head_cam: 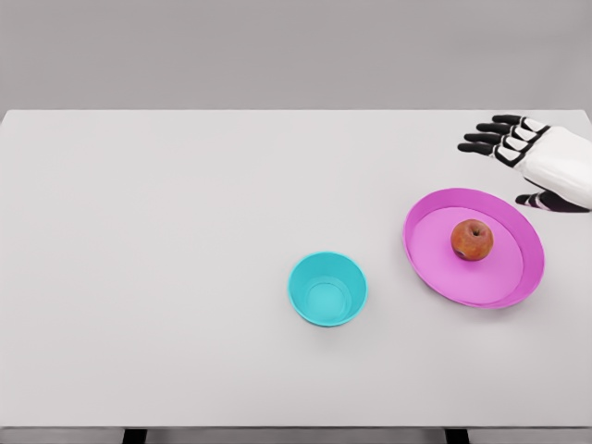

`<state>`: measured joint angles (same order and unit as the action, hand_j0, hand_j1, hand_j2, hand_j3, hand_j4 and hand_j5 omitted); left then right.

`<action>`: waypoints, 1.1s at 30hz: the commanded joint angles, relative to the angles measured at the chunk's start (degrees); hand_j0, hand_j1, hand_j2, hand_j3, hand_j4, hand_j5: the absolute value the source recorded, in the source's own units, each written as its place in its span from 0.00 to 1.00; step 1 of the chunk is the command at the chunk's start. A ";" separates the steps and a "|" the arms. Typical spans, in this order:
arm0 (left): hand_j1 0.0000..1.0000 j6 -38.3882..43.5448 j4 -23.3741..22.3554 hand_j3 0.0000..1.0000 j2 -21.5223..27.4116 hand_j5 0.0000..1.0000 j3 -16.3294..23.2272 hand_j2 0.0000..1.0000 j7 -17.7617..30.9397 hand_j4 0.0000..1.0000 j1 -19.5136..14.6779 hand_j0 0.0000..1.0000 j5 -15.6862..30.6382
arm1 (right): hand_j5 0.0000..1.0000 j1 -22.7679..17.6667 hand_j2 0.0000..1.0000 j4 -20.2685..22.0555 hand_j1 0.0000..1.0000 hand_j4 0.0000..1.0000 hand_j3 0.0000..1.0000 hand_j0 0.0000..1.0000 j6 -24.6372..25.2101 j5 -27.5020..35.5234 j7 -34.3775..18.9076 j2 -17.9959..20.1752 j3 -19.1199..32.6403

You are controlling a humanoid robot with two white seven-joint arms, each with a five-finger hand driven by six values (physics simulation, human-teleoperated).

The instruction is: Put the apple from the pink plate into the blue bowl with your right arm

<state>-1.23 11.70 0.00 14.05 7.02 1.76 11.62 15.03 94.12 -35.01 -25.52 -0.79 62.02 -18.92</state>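
A wide white table point(166, 277) is seen, flat and smooth, and its left side is bare. Just right of the middle, a blue bowl point(327, 289) is set. It is round and deep, with smooth plain walls, and nothing is seen inside it.

At about three o'clock from the bowl, and a little higher, a pink plate point(435, 268) is placed, near the bowl but apart from it. The plate is round and shallow with a raised rim, and it looks smooth like plastic. The apple point(472, 240) is resting on the plate, near its middle. The apple is round, red and brown, with a small dark dip at the top.

At one o'clock from the plate, the right hand point(529, 159) is held over the table. It is white and shiny, with black fingers. The fingers are spread and nothing is held. The apple is not touched.

No part of the job looks done yet. The apple must be reached, gripped, carried to nine o'clock and dropped into the bowl.
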 commanded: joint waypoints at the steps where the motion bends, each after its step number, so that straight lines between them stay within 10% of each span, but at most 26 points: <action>1: 1.00 0.00 -0.01 1.00 0.00 1.00 0.02 1.00 0.01 1.00 0.09 1.00 0.07 | 1.00 0.00 1.00 -0.25 1.00 1.00 1.00 1.00 0.01 0.39 0.00 0.11 -0.16; 7: 1.00 0.00 0.07 1.00 0.00 1.00 0.02 1.00 0.01 1.00 0.00 1.00 -0.02 | 1.00 -2.02 1.00 -2.45 1.00 1.00 1.00 1.00 0.01 0.39 -0.35 0.73 -0.60; 12: 1.00 0.00 0.07 1.00 0.00 1.00 0.02 1.00 0.01 1.00 0.09 1.00 0.07 | 1.00 -1.14 1.00 -1.48 1.00 1.00 1.00 1.00 0.01 0.56 -27.24 1.61 1.25; 15: 1.00 0.00 -0.01 1.00 0.00 1.00 0.02 1.00 0.01 1.00 0.00 1.00 0.07 | 1.00 -0.79 1.00 -2.10 1.00 1.00 1.00 1.00 0.01 0.56 -32.78 1.61 2.57; 24: 1.00 0.00 -0.01 1.00 0.00 1.00 0.02 1.00 0.01 1.00 0.09 1.00 0.07 | 1.00 12.12 1.00 -6.58 1.00 1.00 1.00 1.00 0.01 0.56 -34.21 -3.22 -7.09; 33: 1.00 0.00 -0.01 1.00 0.00 1.00 0.02 1.00 0.01 1.00 0.00 1.00 0.07 | 1.00 13.97 1.00 -7.72 1.00 1.00 1.00 1.00 0.01 0.47 -34.21 -5.25 -10.09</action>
<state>-1.23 11.72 0.00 14.07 7.02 1.85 11.63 29.09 86.82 -35.13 -25.24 -35.00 57.43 -28.37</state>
